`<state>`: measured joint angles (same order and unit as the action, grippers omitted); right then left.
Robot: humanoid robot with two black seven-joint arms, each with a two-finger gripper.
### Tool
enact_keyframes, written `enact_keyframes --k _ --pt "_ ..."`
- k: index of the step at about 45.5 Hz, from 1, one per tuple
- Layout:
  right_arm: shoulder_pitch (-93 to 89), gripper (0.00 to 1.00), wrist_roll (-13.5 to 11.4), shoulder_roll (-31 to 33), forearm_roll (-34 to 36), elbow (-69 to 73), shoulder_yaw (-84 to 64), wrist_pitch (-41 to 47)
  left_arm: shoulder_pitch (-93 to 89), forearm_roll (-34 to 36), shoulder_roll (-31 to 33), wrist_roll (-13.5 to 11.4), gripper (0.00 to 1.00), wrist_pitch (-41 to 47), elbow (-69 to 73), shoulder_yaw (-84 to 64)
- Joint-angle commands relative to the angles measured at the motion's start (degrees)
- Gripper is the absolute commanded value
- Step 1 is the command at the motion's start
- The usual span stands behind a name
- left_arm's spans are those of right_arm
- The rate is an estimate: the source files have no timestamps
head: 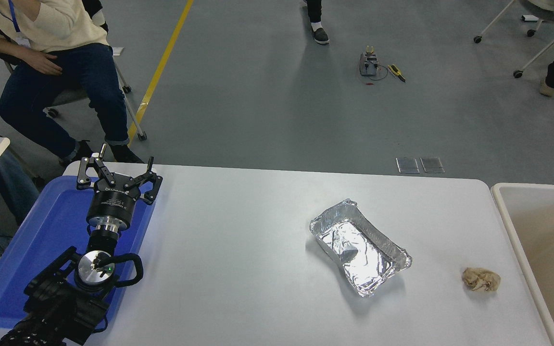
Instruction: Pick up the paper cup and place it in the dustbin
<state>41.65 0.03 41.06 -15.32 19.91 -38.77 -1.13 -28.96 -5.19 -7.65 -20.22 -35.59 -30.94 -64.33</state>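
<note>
- The robot's left arm sits parked at the lower left of the white table [238, 230], its left gripper [116, 173] hanging over the far end of a flat blue tray [41, 240] with its fingers spread wide and nothing between them.
- The right arm and its gripper do not appear in the head view.
- The paper cup cannot be seen anywhere on the table or in the visible part of the bin.
- The dustbin [512, 226] stands against the table's right edge, its pale rim and tan inside cut off by the picture's right border.
- A silver foil tray [378, 274] lies angled right of the table's centre, with a small grey object inside it that is too unclear to name.
- A crumpled brown paper wad [481, 279] rests near the table's right edge, between the foil tray and the dustbin, touching neither.
- A person [51, 57] in a cream sweater and blue jeans sits on a chair beyond the table's far left corner.
- Small tools [378, 67] lie on the grey floor farther back.
</note>
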Motion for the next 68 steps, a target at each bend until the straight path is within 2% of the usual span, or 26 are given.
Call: enact_keyframes --k 1,4,10,38,68 --pt "0.01 0.87 -0.2 -0.19 0.02 -0.05 0.1 -2.57 -0.04 0.0 0.0 0.0 1.0 -0.01 0.0 -0.01" --pt "0.27 0.93 -0.2 -0.19 0.02 -0.05 0.1 -2.57 -0.04 0.0 0.0 0.0 1.0 -0.01 0.0 -0.01" --pt "0.54 0.96 -0.2 -0.19 0.02 -0.05 0.1 -2.57 -0.04 0.0 0.0 0.0 1.0 -0.01 0.0 0.08" --pt "3.7 1.0 -0.2 -0.1 0.02 2.68 0.19 -1.78 -0.04 0.0 0.0 0.0 1.0 -0.01 0.0 -0.01" --pt "13.45 1.0 -0.2 11.41 -0.85 20.07 -0.69 -1.42 -0.04 0.0 0.0 0.09 1.0 -0.01 0.0 -0.01"
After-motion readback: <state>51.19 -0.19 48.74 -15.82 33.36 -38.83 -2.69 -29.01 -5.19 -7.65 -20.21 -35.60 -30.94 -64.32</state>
